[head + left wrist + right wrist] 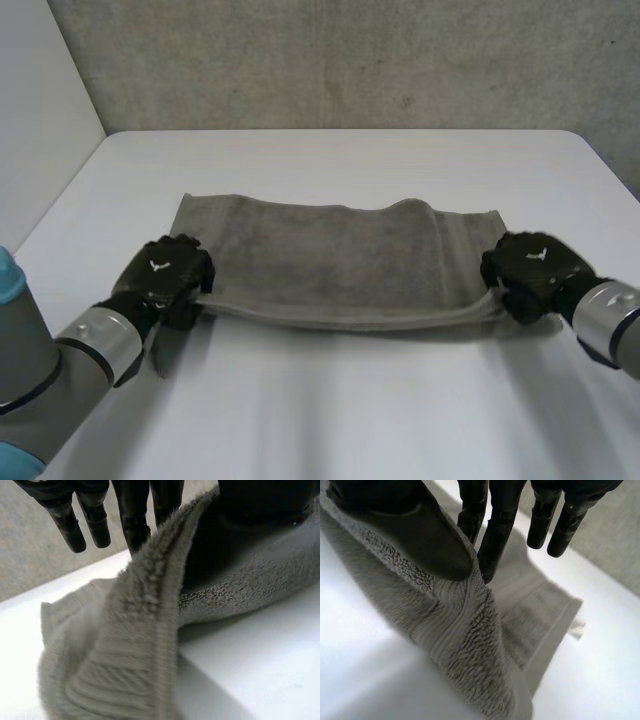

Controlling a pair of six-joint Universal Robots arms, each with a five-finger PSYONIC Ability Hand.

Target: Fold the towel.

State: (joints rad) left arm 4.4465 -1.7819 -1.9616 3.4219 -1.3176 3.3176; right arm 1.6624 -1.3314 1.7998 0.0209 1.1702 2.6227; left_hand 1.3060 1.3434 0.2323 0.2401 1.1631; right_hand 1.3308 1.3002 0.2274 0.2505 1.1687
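Plain grey towel (pixel 340 260), ribbed at its border; white table (pixel 330 420).

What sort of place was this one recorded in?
Probably a lab or test cell, not a home: a plain white table set against a rough grey wall, with a grey towel pinched by the left hand and right hand.

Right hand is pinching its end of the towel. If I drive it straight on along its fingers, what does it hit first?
Most likely the flat far part of the towel lying on the table, just ahead of the right hand; depth is hard to judge.
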